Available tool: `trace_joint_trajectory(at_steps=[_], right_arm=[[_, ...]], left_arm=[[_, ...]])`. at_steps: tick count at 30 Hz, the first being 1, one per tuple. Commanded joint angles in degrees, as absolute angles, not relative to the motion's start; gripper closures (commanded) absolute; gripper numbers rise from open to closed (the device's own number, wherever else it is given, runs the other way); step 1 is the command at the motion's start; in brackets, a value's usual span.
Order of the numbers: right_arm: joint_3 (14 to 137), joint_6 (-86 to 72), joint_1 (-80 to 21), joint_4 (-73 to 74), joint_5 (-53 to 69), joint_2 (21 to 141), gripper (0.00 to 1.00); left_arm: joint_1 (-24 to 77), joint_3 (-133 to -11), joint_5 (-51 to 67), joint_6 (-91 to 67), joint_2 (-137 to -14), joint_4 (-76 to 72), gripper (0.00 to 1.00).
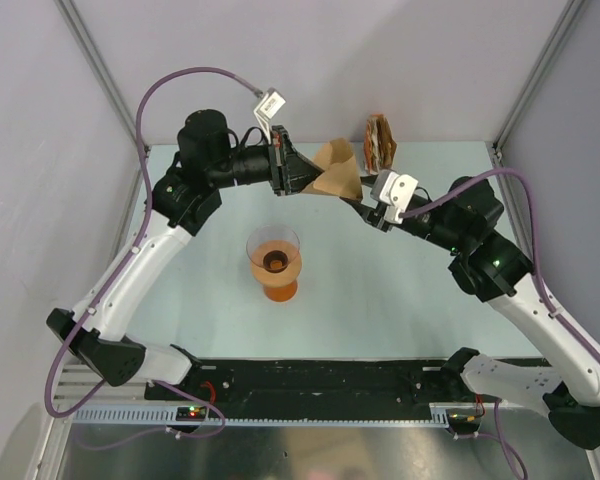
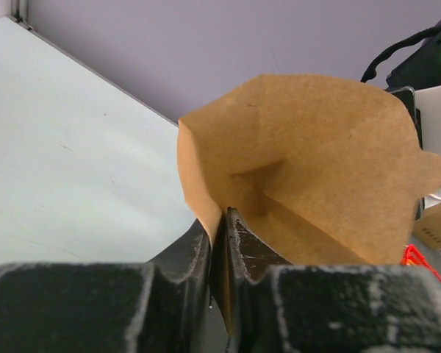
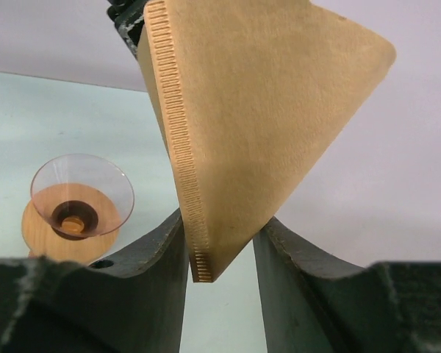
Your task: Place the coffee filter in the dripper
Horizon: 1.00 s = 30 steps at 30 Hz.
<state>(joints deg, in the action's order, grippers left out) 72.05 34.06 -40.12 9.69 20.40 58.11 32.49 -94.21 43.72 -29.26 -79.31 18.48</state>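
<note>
The coffee filter (image 1: 336, 172), a tan paper cone, hangs in the air at the back of the table. My left gripper (image 1: 292, 176) is shut on its rim; in the left wrist view the jaws (image 2: 225, 220) pinch the paper edge of the filter (image 2: 309, 162). My right gripper (image 1: 361, 204) is open, and the filter's pointed tip (image 3: 213, 250) hangs between its fingers (image 3: 162, 250). The dripper (image 1: 274, 256), a peach-orange translucent funnel with a dark centre hole, stands upright mid-table, nearer than the filter, and also shows in the right wrist view (image 3: 81, 194).
An upright bundle of brown-and-orange papers (image 1: 380, 141) stands at the back wall, right of the filter. The dripper rests on an orange vessel (image 1: 279, 290). Grey walls enclose the table on three sides.
</note>
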Motion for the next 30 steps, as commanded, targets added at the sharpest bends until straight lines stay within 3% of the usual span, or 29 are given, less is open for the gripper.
trace_joint_trajectory(at_steps=[1,5,14,30], right_arm=[[72.09,32.18,-38.7,11.22,27.0,56.82,0.59],[72.07,30.49,-37.18,11.82,32.2,56.71,0.61],[72.07,26.34,-34.53,12.43,42.23,56.03,0.64],[72.08,24.07,-33.66,13.68,48.06,55.28,0.68]], left_arm=[[33.32,-94.94,45.01,-24.07,-76.62,16.83,0.8],[35.29,-92.7,45.78,-16.71,-73.99,16.82,0.68],[36.21,-91.29,47.09,-10.81,-72.57,16.85,0.53],[36.25,-91.59,49.2,-7.78,-73.01,16.87,0.4]])
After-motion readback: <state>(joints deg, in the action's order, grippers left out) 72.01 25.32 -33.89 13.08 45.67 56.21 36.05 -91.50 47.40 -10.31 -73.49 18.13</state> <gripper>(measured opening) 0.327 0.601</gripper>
